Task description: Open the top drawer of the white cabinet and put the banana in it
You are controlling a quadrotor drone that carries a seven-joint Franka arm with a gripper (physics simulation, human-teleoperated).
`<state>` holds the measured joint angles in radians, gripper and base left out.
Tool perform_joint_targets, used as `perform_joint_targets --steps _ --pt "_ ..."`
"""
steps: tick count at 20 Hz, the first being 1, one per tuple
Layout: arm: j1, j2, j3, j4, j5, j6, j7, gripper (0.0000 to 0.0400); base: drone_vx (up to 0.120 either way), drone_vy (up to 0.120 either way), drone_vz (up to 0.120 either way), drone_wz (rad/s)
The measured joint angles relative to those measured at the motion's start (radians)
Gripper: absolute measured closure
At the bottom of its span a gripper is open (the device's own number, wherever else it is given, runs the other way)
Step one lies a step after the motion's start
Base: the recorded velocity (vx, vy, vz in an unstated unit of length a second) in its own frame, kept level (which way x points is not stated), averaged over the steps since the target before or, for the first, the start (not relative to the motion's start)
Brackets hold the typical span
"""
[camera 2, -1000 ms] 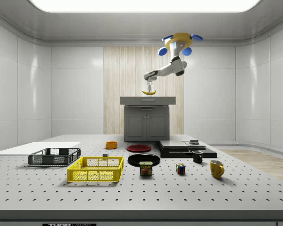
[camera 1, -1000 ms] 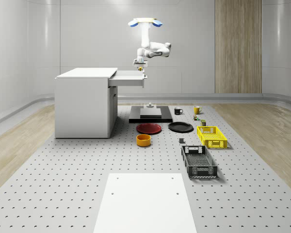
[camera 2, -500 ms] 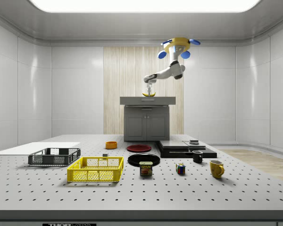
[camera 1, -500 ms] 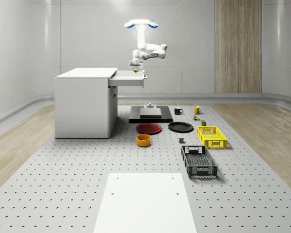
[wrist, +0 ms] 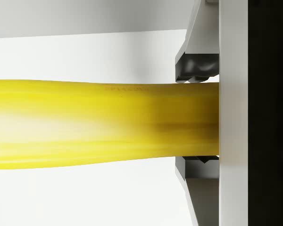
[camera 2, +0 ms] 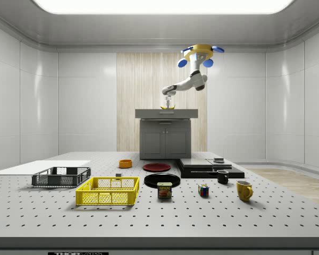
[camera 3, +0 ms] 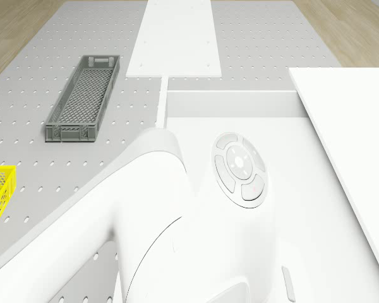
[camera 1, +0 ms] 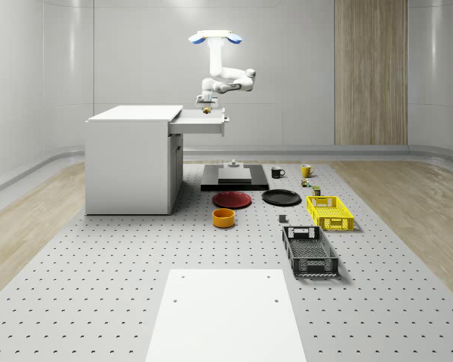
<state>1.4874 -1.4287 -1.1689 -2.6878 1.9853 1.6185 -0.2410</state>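
We see the drone [camera 1: 215,36] hovering high in the upper middle of the whole-scene frame, above the open top drawer [camera 1: 202,123] of the white cabinet [camera 1: 130,162]. Its arm [camera 1: 230,78] bends down and toward the frame's left, and the claw [camera 1: 205,108] hangs right over the pulled-out drawer, just above its rim. In the side view the drone [camera 2: 200,51] sits in the upper right of centre, with the claw [camera 2: 168,105] low over the cabinet [camera 2: 165,133] top edge.

In the wrist view the banana [wrist: 99,124] runs across the frame as a broad yellow band, and the claw's dark pads [wrist: 196,75] press on it from above and below, so we read the claw as closed around the banana. Behind the fruit lies a plain white surface. In the whole-scene view the banana [camera 1: 206,110] is a small yellow speck at the claw, over the drawer.

In the drone view the arm's white body [camera 3: 196,233] takes the lower middle, with the drawer's white wall [camera 3: 230,100] above it and the grey crate [camera 3: 84,96] on the perforated tabletop [camera 3: 44,158] in the upper left.

Lower in the whole-scene frame we find a red plate [camera 1: 232,199], a black plate [camera 1: 281,197], an orange bowl [camera 1: 223,218] and a yellow basket [camera 1: 329,212].
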Motion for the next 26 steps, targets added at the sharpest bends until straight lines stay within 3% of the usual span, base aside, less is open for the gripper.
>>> perform_joint_targets --steps 13,15,18,26 --pt "0.017 0.036 0.132 0.070 0.129 0.055 0.017 0.0199 0.000 0.000 0.000 0.000" --pt "0.017 0.042 0.144 0.078 0.143 0.056 0.009 0.0122 0.000 0.000 0.000 0.000" --pt "0.013 0.047 0.140 0.074 0.144 0.047 -0.005 0.0057 0.000 0.000 0.000 0.000" --pt "-0.001 0.050 0.104 0.049 0.117 0.015 -0.019 0.0008 0.000 0.000 0.000 0.000"
